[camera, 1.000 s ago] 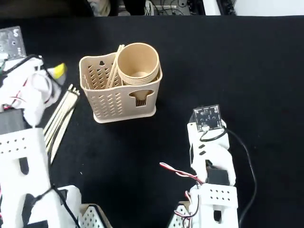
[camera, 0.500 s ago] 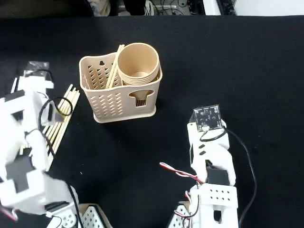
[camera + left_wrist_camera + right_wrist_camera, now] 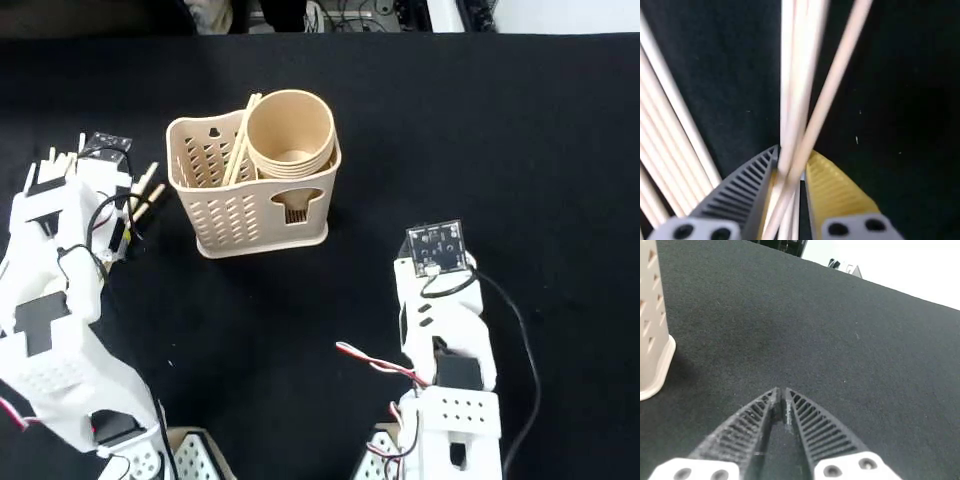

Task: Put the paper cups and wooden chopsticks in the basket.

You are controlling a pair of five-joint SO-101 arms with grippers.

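The basket (image 3: 250, 215) stands upright on the black worktop (image 3: 500, 150), left of centre and toward the far side. A stack of cups (image 3: 290, 135) sits in its right compartment. A few chopsticks (image 3: 241, 140) stand in its left compartment, leaning right with their tips above the rim.

The left arm (image 3: 60, 260) is at the left edge, its head just left of the basket. Its jaws, one grey and one yellow, are clenched on a small bundle of sticks (image 3: 800, 90); one stick crosses the others at a slant. More sticks (image 3: 670, 150) lie side by side on the worktop just beside the held ones. From above, stick ends (image 3: 148, 185) poke out between the arm's head and the basket, apart from the basket's wall.

The right arm (image 3: 445, 330) is near and right of the basket, well apart from it. Its jaws are pressed together on nothing, low over bare worktop.
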